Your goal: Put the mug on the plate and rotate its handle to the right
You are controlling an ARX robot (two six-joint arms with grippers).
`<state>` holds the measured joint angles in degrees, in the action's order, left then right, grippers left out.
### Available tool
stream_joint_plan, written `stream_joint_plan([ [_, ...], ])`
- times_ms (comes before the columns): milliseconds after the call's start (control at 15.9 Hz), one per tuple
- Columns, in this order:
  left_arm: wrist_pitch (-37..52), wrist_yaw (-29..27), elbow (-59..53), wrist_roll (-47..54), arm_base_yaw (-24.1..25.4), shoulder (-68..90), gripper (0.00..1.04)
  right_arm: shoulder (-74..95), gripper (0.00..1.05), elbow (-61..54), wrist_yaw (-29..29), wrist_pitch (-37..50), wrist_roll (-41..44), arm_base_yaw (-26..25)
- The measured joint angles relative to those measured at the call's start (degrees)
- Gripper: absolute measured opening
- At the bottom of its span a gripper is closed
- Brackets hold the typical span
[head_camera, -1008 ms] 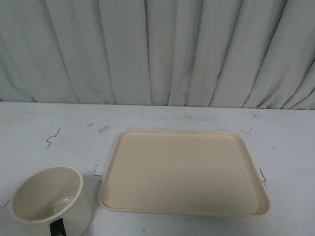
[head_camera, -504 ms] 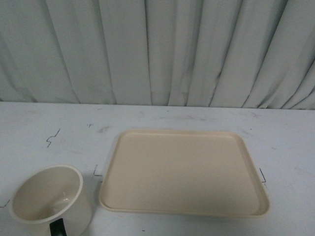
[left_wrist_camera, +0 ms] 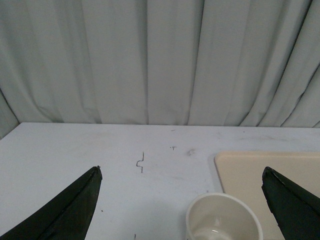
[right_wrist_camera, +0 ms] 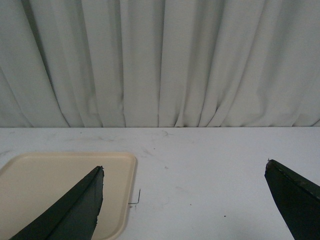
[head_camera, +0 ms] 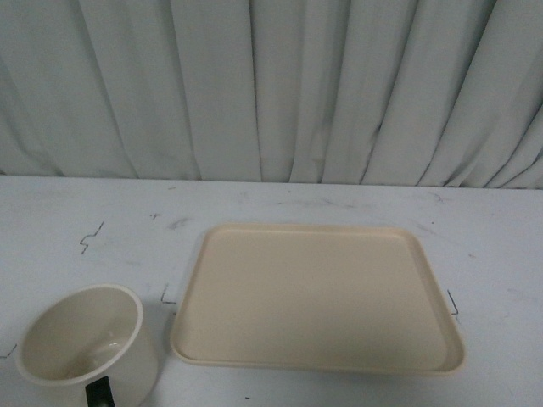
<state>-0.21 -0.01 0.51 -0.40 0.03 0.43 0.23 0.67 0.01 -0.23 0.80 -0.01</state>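
Jaws both wide open, empty. Left: grip cream-white enamel mug point(head_camera: 81, 343) rim by desk point(head_camera: 85, 212) near edge, avoiding black loop handle point(head_camera: 99, 393).

**Front view:** the camera is looking from the robot's body, slightly downward, across the surface point(head_camera: 339, 199) to the far curtain point(head_camera: 271, 85), taking in the whole plate point(head_camera: 318, 297) and, at near left, the mug point(head_camera: 81, 343).

**Left wrist view:** is facing the same way from further left, between the spread fingers of the left tool point(left_wrist_camera: 181, 170), sharing the mug and the plate's far left corner.

**Right wrist view:** is facing likewise from further right, through the right tool point(right_wrist_camera: 184, 165), sharing the plate's far right corner.
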Motion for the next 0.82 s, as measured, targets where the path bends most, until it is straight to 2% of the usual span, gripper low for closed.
stream_joint_plan([
  [63,0.0,0.0,0.0,0.0,0.0,0.0,0.98,0.0,0.98,0.0,0.02,0.0,-0.02,0.0],
  [189,-16.7,-9.03,7.96,0.35,-1.81,12.33,0.98,0.02,0.98,0.0,0.17,-0.02,-0.09,0.0],
  [252,-18.38,-7.19,11.23,0.17,1.07,18.75,0.98,0.0,0.98,0.0,-0.07,0.04,-0.09,0.0],
  [315,-16.13,-3.04,13.64,-0.72,5.49,24.48,0.98,0.0,0.98,0.0,-0.04,0.0,-0.13,0.0],
  [378,-12.59,4.46,17.22,-0.94,10.78,31.74,0.98,0.0,0.98,0.0,-0.04,-0.04,-0.15,0.0],
  [441,-10.32,8.72,20.02,-0.72,12.48,37.77,0.98,0.0,0.98,0.0,-0.02,-0.02,-0.15,0.0],
  [504,-11.61,12.57,24.44,-0.02,12.87,47.15,0.98,0.0,0.98,0.0,-0.04,0.0,-0.15,0.0],
  [819,-12.94,15.61,34.56,-2.1,11.78,69.88,0.98,0.0,0.98,0.0,-0.04,0.0,-0.15,0.0],
])
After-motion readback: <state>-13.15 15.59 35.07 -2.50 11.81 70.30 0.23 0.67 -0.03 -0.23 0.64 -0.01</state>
